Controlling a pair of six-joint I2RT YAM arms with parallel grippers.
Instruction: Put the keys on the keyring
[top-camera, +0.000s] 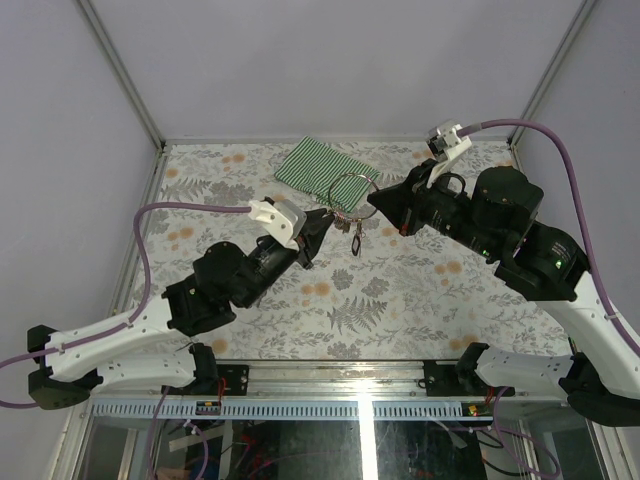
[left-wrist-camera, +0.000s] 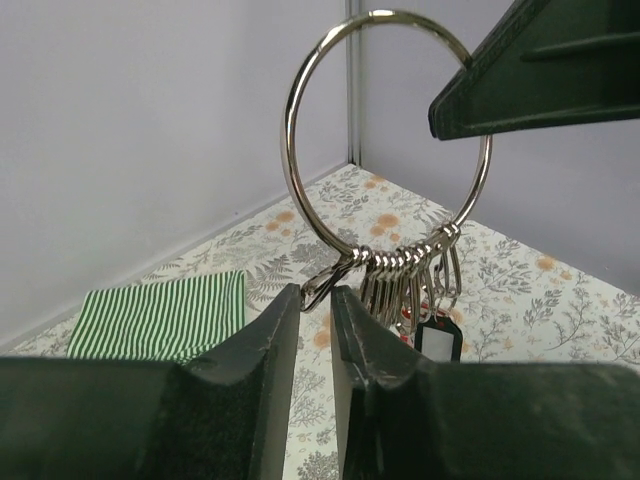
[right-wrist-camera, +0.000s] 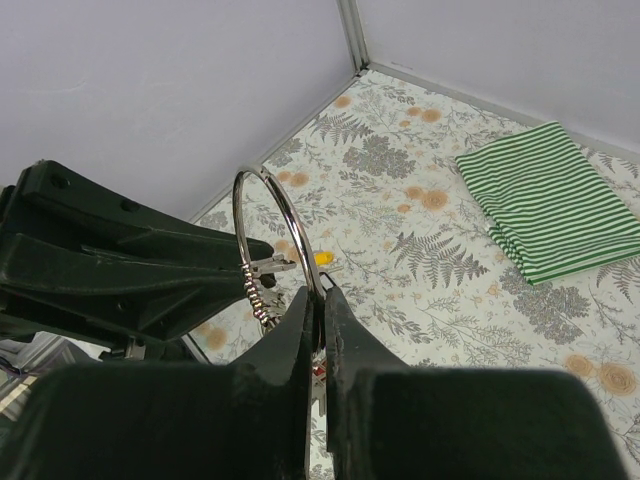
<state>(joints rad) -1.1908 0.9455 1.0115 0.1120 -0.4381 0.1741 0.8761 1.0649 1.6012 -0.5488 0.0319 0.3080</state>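
The keyring (left-wrist-camera: 385, 130) is a large silver ring held upright above the table, with several small wire clips (left-wrist-camera: 400, 268) bunched at its bottom. My right gripper (right-wrist-camera: 318, 292) is shut on the ring's rim (right-wrist-camera: 300, 255). My left gripper (left-wrist-camera: 315, 292) has its jaws narrowed on one small clip (left-wrist-camera: 322, 285) at the fingertips. A black-tagged key (left-wrist-camera: 438, 340) hangs from the clips, with a bit of red (left-wrist-camera: 405, 313) beside it. A yellow tag (right-wrist-camera: 322, 258) shows just past the ring, its key hidden. From above, both grippers meet at the keyring (top-camera: 350, 190).
A folded green-and-white striped cloth (top-camera: 325, 165) lies on the floral tabletop (top-camera: 400, 290) just behind the ring. Grey enclosure walls stand close at the back and sides. The two arms reach in from the left and right.
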